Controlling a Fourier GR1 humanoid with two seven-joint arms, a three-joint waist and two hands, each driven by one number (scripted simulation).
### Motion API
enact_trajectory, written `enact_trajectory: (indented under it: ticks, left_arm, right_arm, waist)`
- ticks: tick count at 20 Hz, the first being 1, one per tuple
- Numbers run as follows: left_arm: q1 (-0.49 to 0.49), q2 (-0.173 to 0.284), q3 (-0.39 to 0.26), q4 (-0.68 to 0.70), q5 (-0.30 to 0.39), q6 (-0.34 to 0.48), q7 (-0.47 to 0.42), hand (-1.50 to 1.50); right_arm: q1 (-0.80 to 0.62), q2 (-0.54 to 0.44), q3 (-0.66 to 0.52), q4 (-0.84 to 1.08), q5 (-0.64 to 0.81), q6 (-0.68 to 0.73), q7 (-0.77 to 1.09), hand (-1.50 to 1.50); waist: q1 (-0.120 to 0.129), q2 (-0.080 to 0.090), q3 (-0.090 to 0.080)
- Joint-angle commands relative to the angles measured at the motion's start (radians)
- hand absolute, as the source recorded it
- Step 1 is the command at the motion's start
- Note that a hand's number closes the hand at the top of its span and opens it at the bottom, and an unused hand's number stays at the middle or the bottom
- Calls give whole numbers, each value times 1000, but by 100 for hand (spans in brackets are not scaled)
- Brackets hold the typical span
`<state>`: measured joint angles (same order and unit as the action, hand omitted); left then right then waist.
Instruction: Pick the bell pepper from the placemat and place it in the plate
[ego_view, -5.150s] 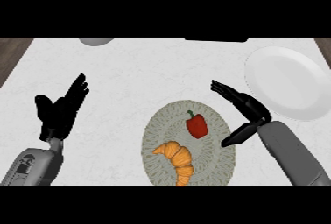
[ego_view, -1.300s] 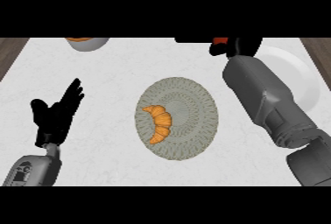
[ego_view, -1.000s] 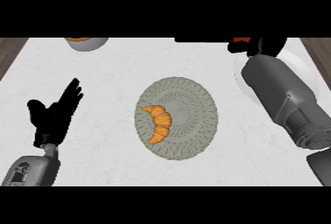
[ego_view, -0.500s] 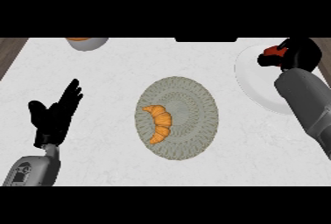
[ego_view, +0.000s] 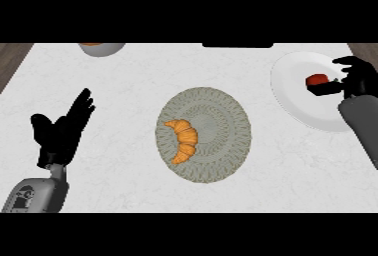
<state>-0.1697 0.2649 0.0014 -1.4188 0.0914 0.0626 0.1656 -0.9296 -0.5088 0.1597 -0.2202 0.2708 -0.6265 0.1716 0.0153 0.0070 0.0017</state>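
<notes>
At the far left edge of the counter (ego_view: 133, 80) sits a pale bowl (ego_view: 102, 48) with something orange in it, only partly in view. Nearer, on the left, the left hand (ego_view: 60, 132) rests open with its fingers straight and pointing up, holding nothing and taking no part in the work.

In the middle lies the grey round placemat (ego_view: 221, 145). A croissant (ego_view: 184, 140) is on its left half; no pepper is on it. At the far edge, past the mat, a dark flat object (ego_view: 237, 45) shows only as a strip, and what it is cannot be told.

To the right is the white plate (ego_view: 295, 100), well apart from the mat. The right hand (ego_view: 354, 80) is over the plate's far right part, its fingers opened away from the red bell pepper (ego_view: 319, 80), which shows on the hand's left side. The pepper is inside the plate's outline and seems to rest on the plate.

Judged from this, the pick and the carry are done, and the task is close to its end. What is left is to draw the hand clear without nudging the pepper off toward the rim.
</notes>
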Motion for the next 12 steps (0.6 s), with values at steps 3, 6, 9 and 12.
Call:
enact_trajectory:
  ticks: [3, 6, 9, 12]
  left_arm:
    - [-15, 24, 28, 13, 7, -24, 18, 0]
    - [17, 0, 36, 14, 15, -11, -19, 0]
    - [42, -20, 1, 15, -6, -13, -24, 0]
    - [-10, 6, 41, -14, 10, -4, 39, 0]
  right_arm:
    - [50, -21, -56, -90, -27, -68, -205, -150]
    - [100, -12, -121, -202, -96, -108, -367, -150]
    - [56, 14, -160, -318, -155, -52, -402, -150]
    - [89, 21, -208, -388, -211, -35, -350, -150]
  waist:
    - [-2, -2, 0]
    - [-15, -6, 0]
    - [-24, -12, -1]
    - [-26, -13, -2]
